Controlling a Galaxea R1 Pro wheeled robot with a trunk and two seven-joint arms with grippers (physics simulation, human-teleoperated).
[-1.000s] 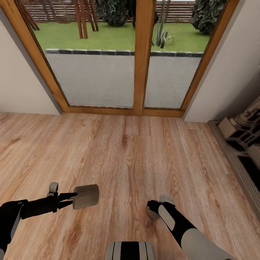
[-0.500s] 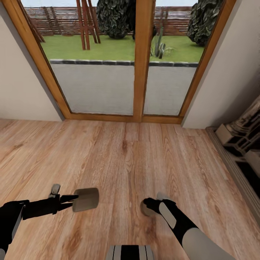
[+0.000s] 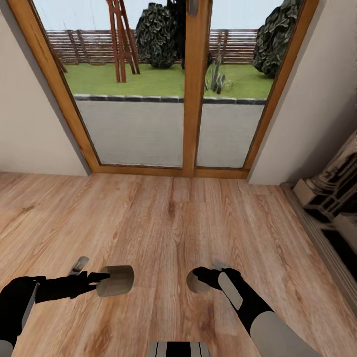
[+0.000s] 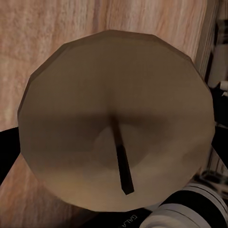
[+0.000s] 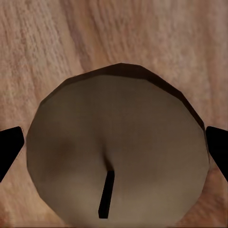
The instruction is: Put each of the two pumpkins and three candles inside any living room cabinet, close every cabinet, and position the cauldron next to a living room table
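Over the wooden floor, my left gripper (image 3: 100,281) is shut on a stubby beige-grey candle (image 3: 115,280) that lies sideways between its fingers. The left wrist view looks onto this candle's (image 4: 114,95) flat end with its dark wick. My right gripper (image 3: 201,278) is shut on a second candle (image 3: 194,284), whose round end faces the head camera. In the right wrist view that candle (image 5: 118,128) sits between the black fingertips (image 5: 9,149), wick visible. Pumpkins, cabinet, cauldron and table are out of view.
A wood-framed glass door (image 3: 197,89) to a garden stands straight ahead, with pale walls (image 3: 29,134) on both sides. A stone-coloured and black structure (image 3: 327,198) on a low plinth stands at the right edge. Open wooden floor (image 3: 168,223) lies between me and the door.
The whole picture has shifted down, so the camera has tilted up or moved. Both grippers still hold their candles; the right candle's round end now faces the camera more.
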